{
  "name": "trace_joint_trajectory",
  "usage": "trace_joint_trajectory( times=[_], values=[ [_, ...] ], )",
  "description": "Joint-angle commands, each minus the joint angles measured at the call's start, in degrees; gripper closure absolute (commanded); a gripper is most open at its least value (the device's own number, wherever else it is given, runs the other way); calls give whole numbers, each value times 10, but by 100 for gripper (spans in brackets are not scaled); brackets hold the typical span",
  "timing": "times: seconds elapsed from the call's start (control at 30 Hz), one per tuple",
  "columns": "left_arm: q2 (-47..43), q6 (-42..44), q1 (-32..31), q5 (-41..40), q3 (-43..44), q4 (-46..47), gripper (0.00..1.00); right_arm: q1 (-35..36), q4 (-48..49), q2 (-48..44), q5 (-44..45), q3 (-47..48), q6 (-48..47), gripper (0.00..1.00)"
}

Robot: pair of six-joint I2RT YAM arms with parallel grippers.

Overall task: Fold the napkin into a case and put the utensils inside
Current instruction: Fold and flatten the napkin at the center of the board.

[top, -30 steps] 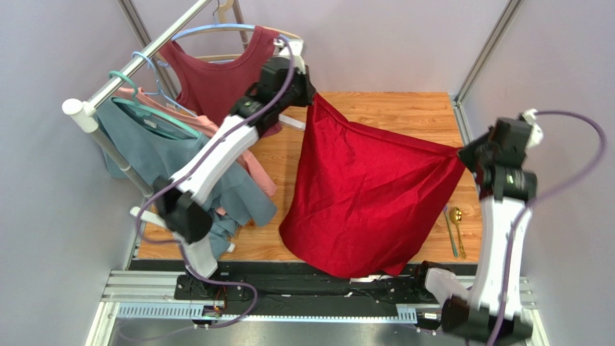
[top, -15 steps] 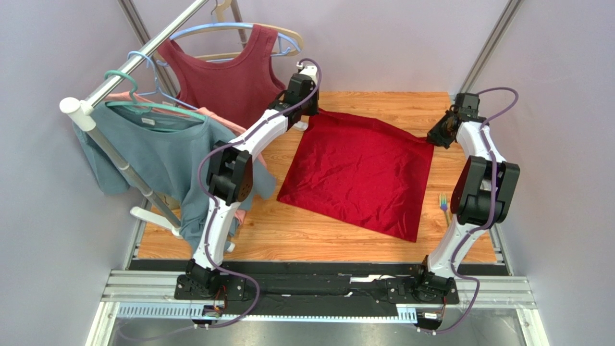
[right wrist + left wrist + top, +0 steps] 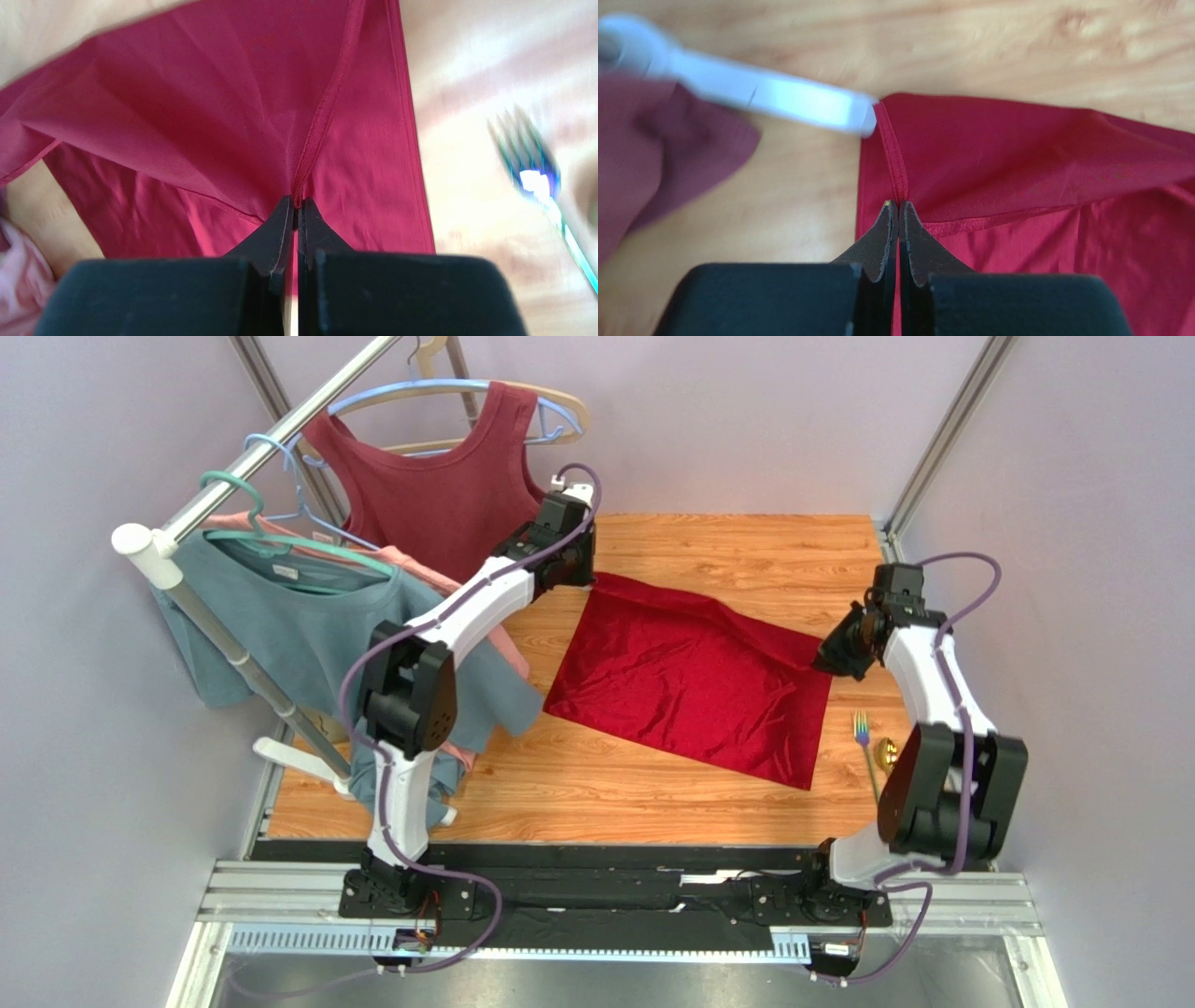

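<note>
Napkin [image 3: 687,686], flat moments ago, now doubling nearward on the tabletop [image 3: 758,546]; left fingers [image 3: 887,227] and right fingers [image 3: 281,220], each clenched on a far corner, start the first fold.

The napkin [image 3: 687,693] is thin crimson cloth with a slight sheen, softly creased, with a stitched hem. The surface [image 3: 730,546] beneath is pale wood grain, smooth and faintly glossy. At the right edge of the frame the utensils [image 3: 887,751] look like polished metal. The left claw [image 3: 898,204] is matt black. At upper left, the maroon top [image 3: 442,497] is duller, matt cloth.
</note>
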Motion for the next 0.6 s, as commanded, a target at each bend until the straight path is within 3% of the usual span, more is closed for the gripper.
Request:
trace_joint_trajectory(
  times=[0.0, 0.23, 0.57],
  values=[
    [-115, -33, 5, -17, -88, -61, 100, 2, -51, -98, 12, -64, 9, 100],
    [-171, -34, 5, -4, -164, -136, 100, 2, -87, -181, 37, -153, -15, 100],
    [-178, -56, 3, 34, -251, -126, 100, 2, -66, -163, 40, -192, -23, 100]
  ],
)
